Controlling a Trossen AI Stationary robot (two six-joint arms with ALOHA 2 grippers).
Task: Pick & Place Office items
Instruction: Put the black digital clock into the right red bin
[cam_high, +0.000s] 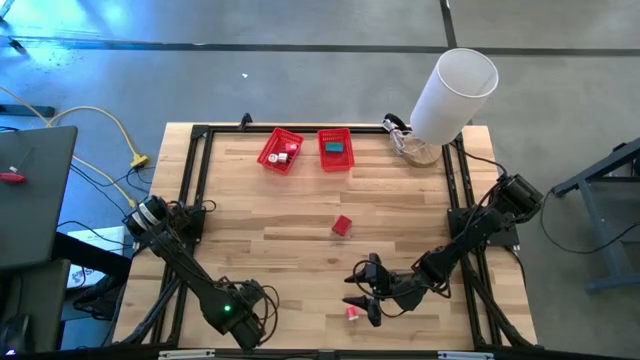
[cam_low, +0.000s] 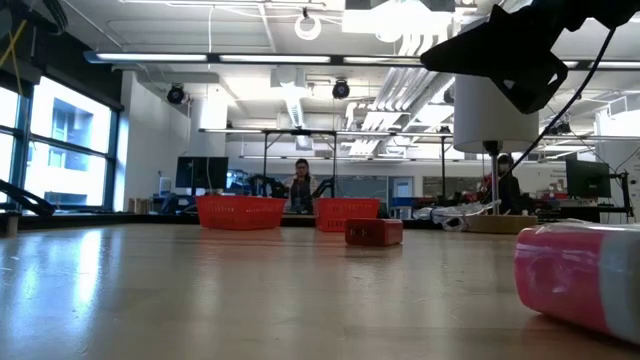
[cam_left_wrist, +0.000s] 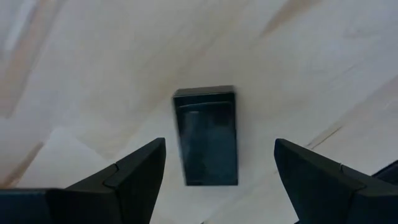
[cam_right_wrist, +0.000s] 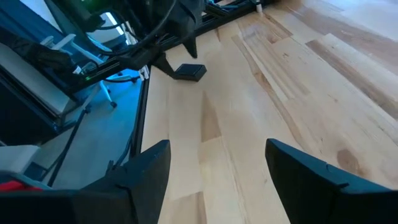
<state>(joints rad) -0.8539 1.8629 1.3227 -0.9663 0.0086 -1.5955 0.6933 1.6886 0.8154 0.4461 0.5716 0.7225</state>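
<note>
A dark grey block (cam_left_wrist: 205, 137) lies flat on the wooden table near its front left. My left gripper (cam_left_wrist: 219, 143) hangs open straight above it, pointing down, one finger on either side and clear of it. The right wrist view shows the same block (cam_right_wrist: 189, 71) under that gripper. My right gripper (cam_high: 352, 290) is open and holds nothing, well above the table's front middle and pointing left. A small pink piece (cam_high: 353, 313) lies just nearer the front edge than the right gripper. A red block (cam_high: 342, 226) sits at mid-table.
Two red mesh baskets (cam_high: 281, 150) (cam_high: 336, 149) stand at the far middle, with small pieces inside. A big white cylinder (cam_high: 455, 95) stands at the far right corner. A black frame (cam_high: 190, 180) runs along the table's edges. Bare wood lies between the arms and the baskets.
</note>
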